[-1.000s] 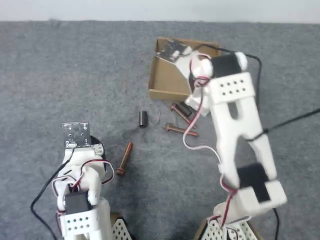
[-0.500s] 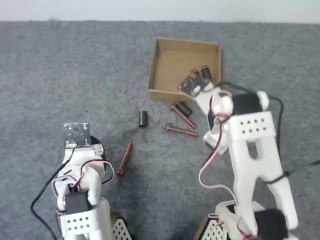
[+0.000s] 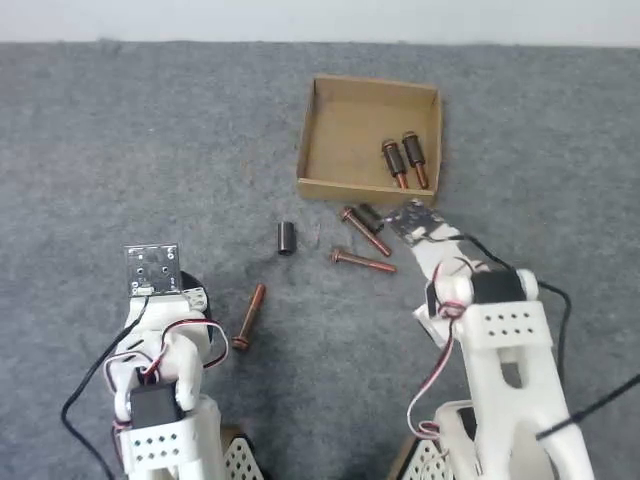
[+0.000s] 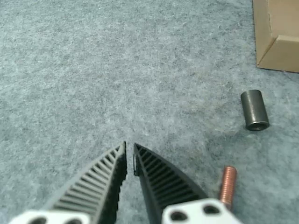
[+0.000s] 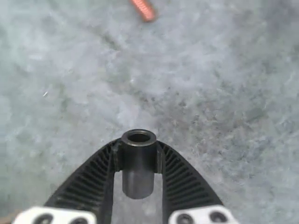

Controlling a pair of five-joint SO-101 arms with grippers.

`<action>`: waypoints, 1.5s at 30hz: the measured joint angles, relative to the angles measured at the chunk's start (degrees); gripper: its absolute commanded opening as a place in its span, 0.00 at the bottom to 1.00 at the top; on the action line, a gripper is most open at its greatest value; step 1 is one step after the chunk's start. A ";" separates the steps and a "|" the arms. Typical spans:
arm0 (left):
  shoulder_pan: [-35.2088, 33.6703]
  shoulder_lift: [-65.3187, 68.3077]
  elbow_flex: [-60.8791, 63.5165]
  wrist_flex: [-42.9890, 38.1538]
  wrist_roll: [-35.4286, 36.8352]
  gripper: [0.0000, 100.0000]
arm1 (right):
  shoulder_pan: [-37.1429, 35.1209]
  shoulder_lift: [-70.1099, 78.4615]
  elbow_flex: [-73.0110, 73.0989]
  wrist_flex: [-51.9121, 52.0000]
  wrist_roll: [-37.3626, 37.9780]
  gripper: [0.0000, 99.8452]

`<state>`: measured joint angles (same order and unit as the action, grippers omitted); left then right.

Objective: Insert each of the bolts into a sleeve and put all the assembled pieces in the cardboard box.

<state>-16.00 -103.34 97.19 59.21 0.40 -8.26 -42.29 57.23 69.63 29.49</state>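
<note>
One short dark metal sleeve (image 5: 138,172) is sitting clamped in my right gripper (image 5: 138,144) near the brown cardboard box (image 3: 320,130), and, pinched seemingly only near its mouth, it is risking swivelling when pressing against a copper-coloured bolt (image 3: 368,235).

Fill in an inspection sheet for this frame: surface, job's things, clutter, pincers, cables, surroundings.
Surface: grey carpet, flat.
Job's things: cardboard box holds two assembled pieces lying side by side. Two bolts lie just in front of the box, and a third bolt lies near the left arm. A loose sleeve lies on the carpet between them.
Clutter: nothing seen.
Grippers: left pincer shut and empty, over bare carpet. Right pincer is closed on the gripped sleeve, open end facing the wrist camera.
Cables: right arm's wires and left arm's wires loop along the arms, clear of the parts.
Surroundings: pale wall beyond the carpet's far edge.
</note>
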 measured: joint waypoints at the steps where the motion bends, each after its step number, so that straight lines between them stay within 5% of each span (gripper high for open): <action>1: 0.00 0.00 0.00 0.00 0.00 0.03 | 0.53 -0.44 1.58 -1.85 -1.14 0.01; 9: 0.26 0.00 0.00 0.00 0.09 0.03 | 8.88 -0.97 11.52 -18.99 -14.07 0.01; 15: 7.82 0.00 0.00 0.00 0.09 0.03 | 13.54 -0.97 17.67 -28.57 -15.56 0.01; 19: 14.86 0.00 0.00 -4.66 0.97 0.03 | 14.07 -0.97 18.29 -29.63 -15.56 0.01; 24: 20.75 0.00 0.00 -14.59 11.25 0.03 | 14.07 -0.97 18.29 -29.63 -15.56 0.01; 29: 26.73 0.00 0.00 -16.18 12.48 0.03 | 14.07 -0.97 18.29 -29.71 -15.56 0.01; 45: 28.04 10.02 -16.35 -18.55 17.67 0.03 | 14.07 -1.05 18.81 -31.12 -15.56 0.01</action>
<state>12.04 -93.32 80.84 40.66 18.07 5.80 -43.34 76.04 38.51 13.93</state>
